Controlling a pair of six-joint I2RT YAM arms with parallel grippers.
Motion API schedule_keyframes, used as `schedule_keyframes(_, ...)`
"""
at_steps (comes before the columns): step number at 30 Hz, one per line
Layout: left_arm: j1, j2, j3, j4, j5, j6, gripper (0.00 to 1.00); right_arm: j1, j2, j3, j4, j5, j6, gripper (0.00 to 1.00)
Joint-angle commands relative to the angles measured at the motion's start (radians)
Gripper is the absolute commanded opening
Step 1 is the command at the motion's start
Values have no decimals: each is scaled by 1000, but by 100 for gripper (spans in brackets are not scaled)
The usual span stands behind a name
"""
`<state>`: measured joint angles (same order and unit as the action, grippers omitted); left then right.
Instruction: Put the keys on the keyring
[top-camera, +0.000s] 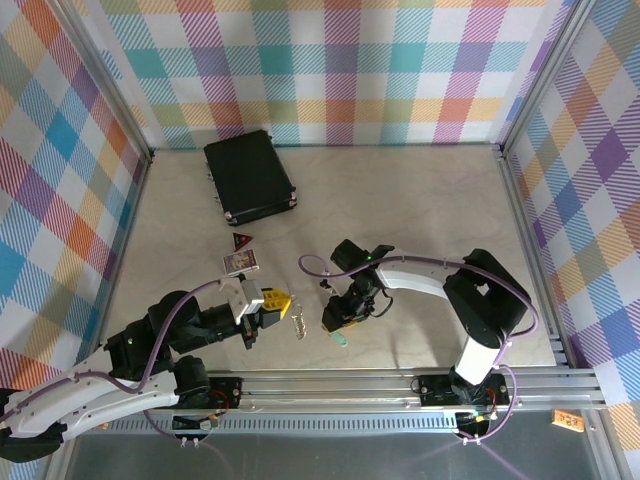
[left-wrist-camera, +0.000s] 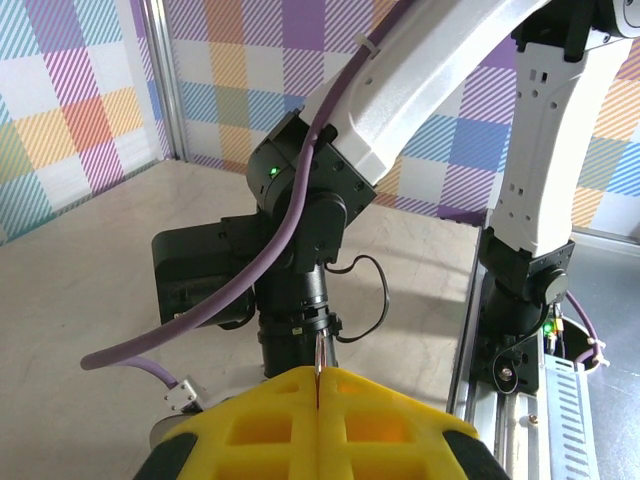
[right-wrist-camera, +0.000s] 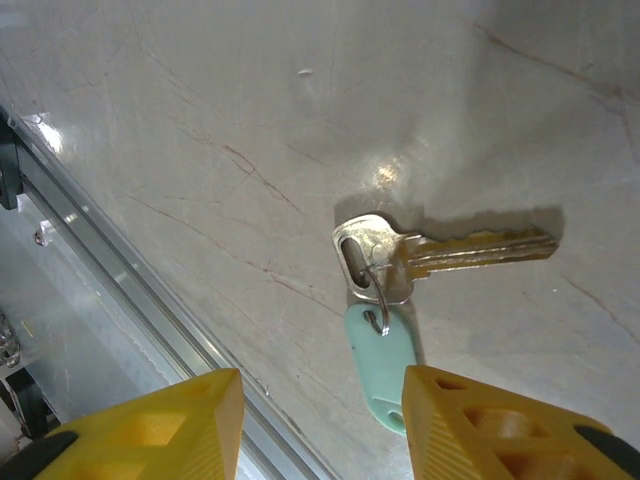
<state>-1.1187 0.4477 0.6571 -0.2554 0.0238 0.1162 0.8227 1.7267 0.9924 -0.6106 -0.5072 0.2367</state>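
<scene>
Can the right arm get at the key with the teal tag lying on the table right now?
Probably yes. The key and its teal tag lie flat on the bare table, and the right tool hangs over them, fingers apart either side of the tag, nothing in between.

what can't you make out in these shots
- Left wrist view: the keyring is a thin edge-on sliver pinched in the left gripper, so its loop and rings are hidden.
- Right wrist view: the right gripper covers the lower corner of the teal tag on the key.
- Top view: key and tag are too small to tell apart.
</scene>
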Motion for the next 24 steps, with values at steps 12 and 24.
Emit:
schedule_keyframes(12,-7,-14,-17,79,16,-22,0,-8,49,-8,63,-36,-46,38)
schedule_keyframes(24,-7,-18,-24,87,16,-25,0,-8,66,-4,61,-36,-57,35)
